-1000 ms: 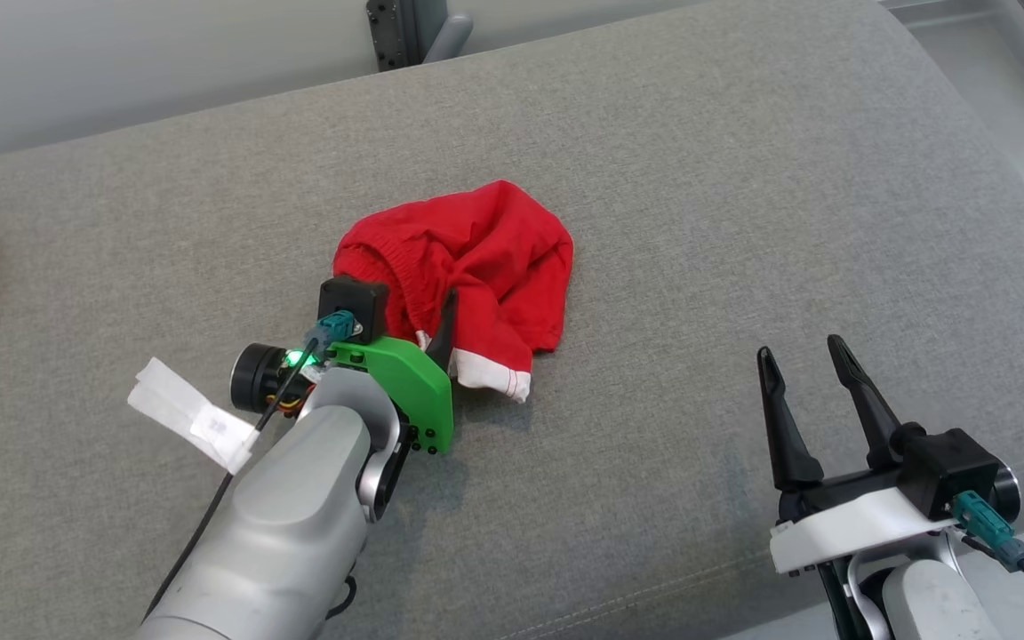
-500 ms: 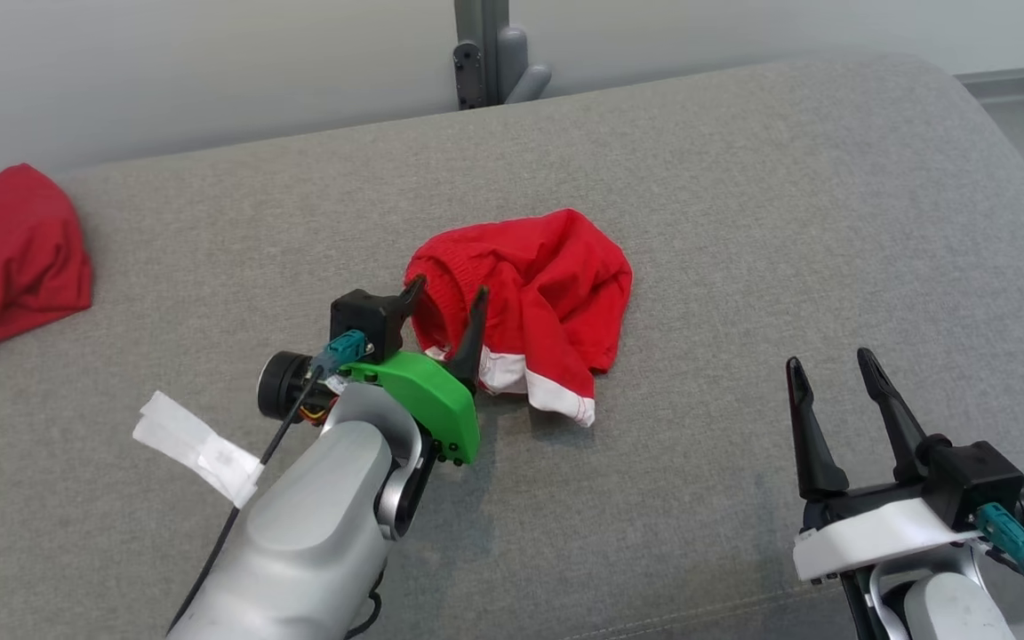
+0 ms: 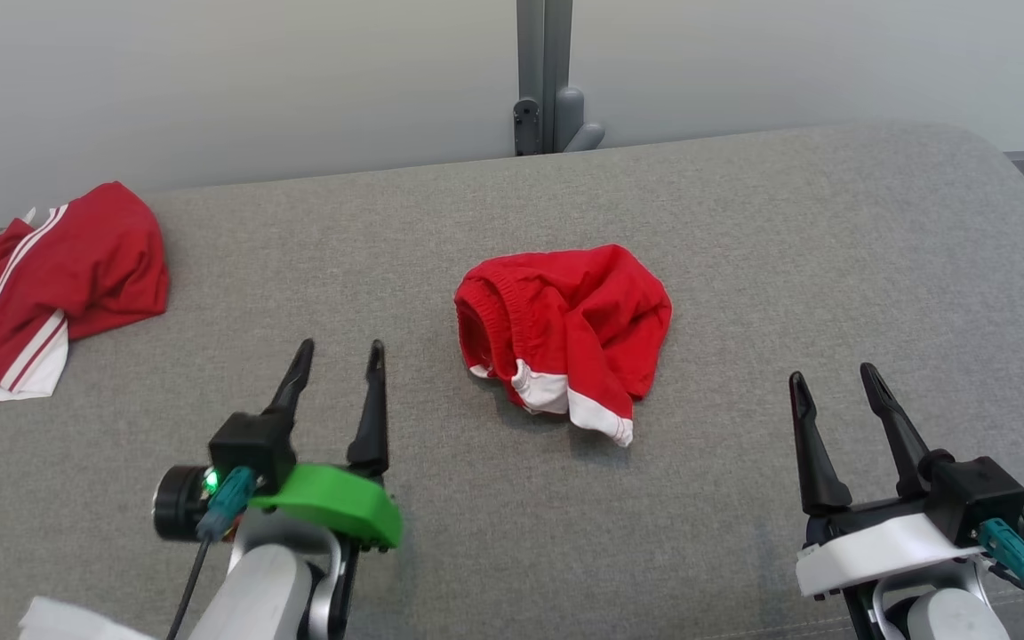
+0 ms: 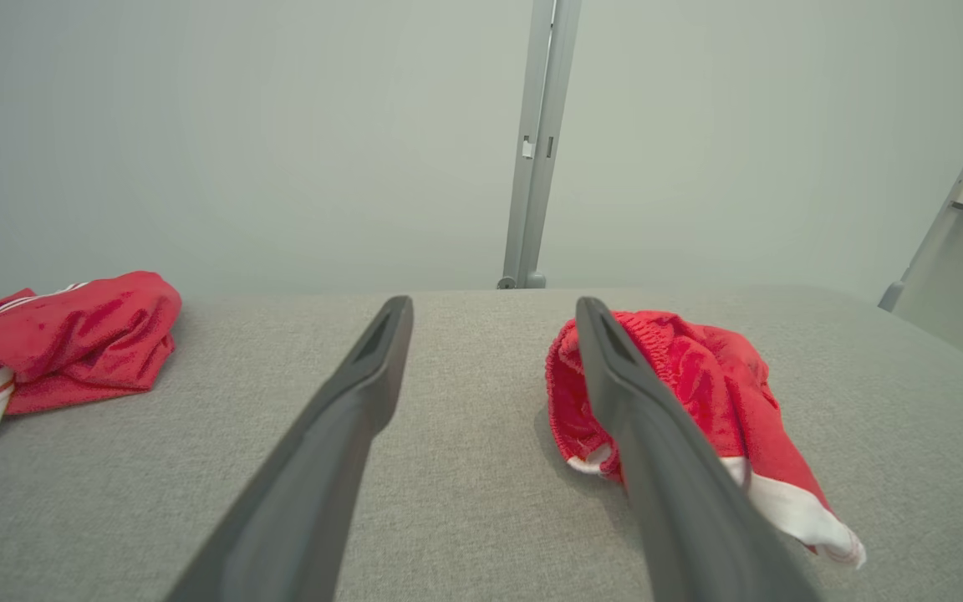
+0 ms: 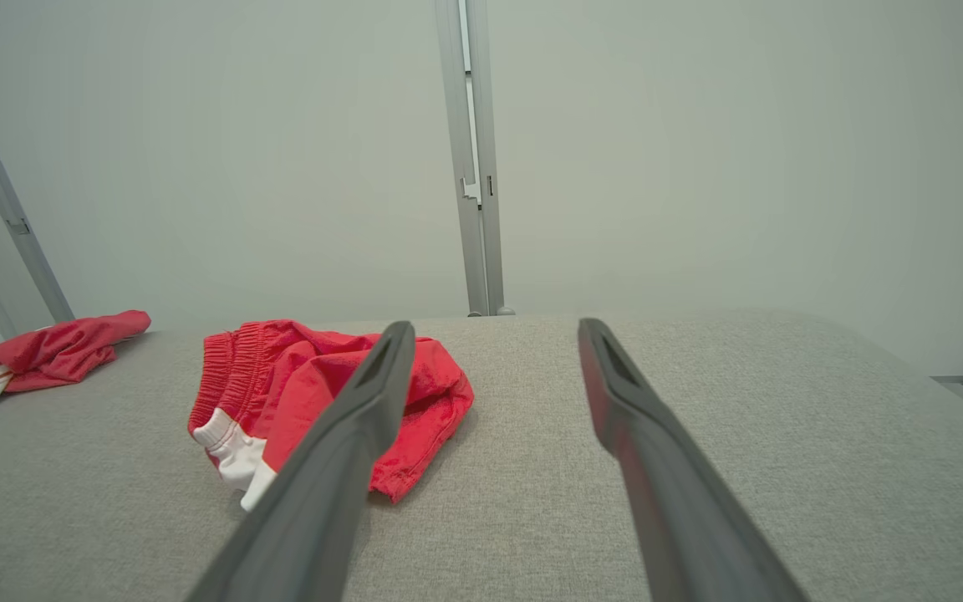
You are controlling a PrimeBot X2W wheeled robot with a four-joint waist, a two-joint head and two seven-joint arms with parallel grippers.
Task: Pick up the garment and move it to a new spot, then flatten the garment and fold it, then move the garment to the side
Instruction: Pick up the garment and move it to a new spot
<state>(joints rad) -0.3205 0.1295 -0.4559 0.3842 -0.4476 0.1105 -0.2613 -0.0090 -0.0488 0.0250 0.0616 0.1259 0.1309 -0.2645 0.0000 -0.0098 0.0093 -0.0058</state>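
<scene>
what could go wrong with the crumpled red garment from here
The red garment lies bunched with layers overlapping, so a pinch by the left gripper or right gripper may catch several layers and drag the lump. A second red garment lies at the far left; setting this one there could mix them.

Red white-striped cloth (image 3: 59,267) crumpled far left on grey cushion (image 3: 743,222); metal post (image 3: 543,80) behind.

No readable txt, labels or nos. anywhere in these views.
</scene>
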